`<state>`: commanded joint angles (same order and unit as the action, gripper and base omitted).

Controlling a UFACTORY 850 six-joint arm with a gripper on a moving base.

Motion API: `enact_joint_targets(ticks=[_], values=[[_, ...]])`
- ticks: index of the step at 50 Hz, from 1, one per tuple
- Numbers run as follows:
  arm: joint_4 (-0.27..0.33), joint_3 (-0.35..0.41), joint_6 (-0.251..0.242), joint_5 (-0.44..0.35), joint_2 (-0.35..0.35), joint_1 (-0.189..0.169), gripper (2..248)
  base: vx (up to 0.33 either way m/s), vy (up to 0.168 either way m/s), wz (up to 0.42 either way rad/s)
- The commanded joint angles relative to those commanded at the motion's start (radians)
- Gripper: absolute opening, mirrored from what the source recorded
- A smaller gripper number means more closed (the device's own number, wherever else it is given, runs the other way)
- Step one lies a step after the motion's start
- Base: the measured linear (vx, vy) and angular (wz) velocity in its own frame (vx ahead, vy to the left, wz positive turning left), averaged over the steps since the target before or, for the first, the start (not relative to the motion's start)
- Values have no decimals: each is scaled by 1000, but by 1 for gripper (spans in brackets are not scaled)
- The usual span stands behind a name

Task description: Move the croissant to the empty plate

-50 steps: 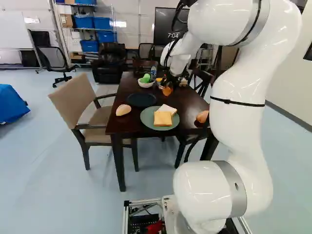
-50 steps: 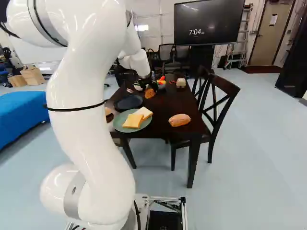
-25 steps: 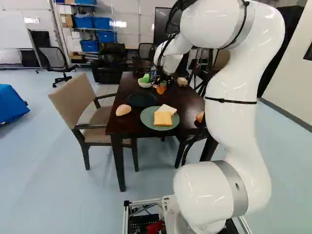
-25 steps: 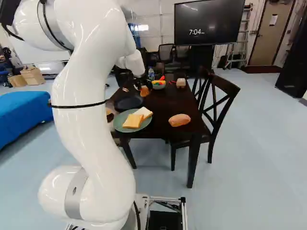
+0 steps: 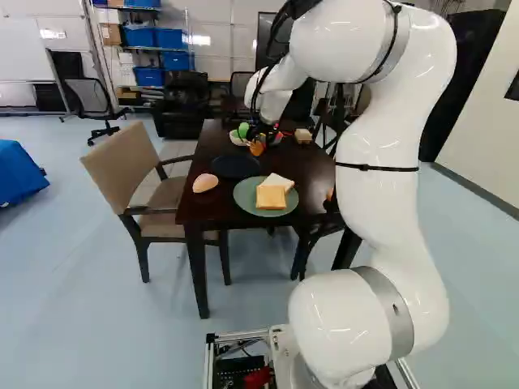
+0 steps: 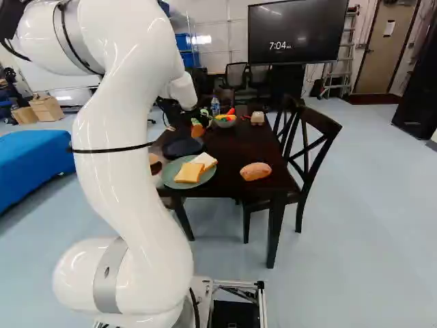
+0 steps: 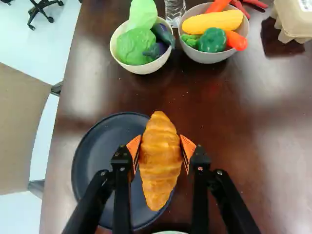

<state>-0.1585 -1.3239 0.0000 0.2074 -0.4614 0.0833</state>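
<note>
In the left base view my gripper point(image 5: 259, 136) is over the far part of the table, the croissant point(image 5: 256, 148) below it. Seen from the wrist, the gripper point(image 7: 160, 152) is shut on the croissant point(image 7: 160, 168), one orange pad against each side. The croissant hangs over one edge of the empty dark plate point(image 7: 100, 141), hiding part of its rim; the height between them I cannot tell. That plate point(image 5: 235, 167) lies beyond the green plate point(image 5: 243, 201), which carries two bread slices point(image 5: 271, 196).
Beyond the dark plate stand two bowls of toy vegetables point(image 7: 141, 69) point(image 7: 207, 57), a bottle point(image 7: 174, 10) and an egg carton point(image 7: 295, 17). One bread roll point(image 5: 205, 182) lies by the table's edge, another point(image 6: 255, 171) near the right corner. Chairs point(image 5: 134, 174) point(image 6: 307, 147) flank the table.
The arm has swung to the left over the table, carrying the croissant in its gripper from the middle toward the dark plate's side. The base and the plates have stayed put.
</note>
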Motion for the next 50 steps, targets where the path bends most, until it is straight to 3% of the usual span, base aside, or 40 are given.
enact_joint_targets(ticks=[35, 50], values=[[0, -27, 0, 0, -60, 96, 126, 0, 0, 0], [0, 11, 0, -13, -62, 128, 126, 0, 0, 0]])
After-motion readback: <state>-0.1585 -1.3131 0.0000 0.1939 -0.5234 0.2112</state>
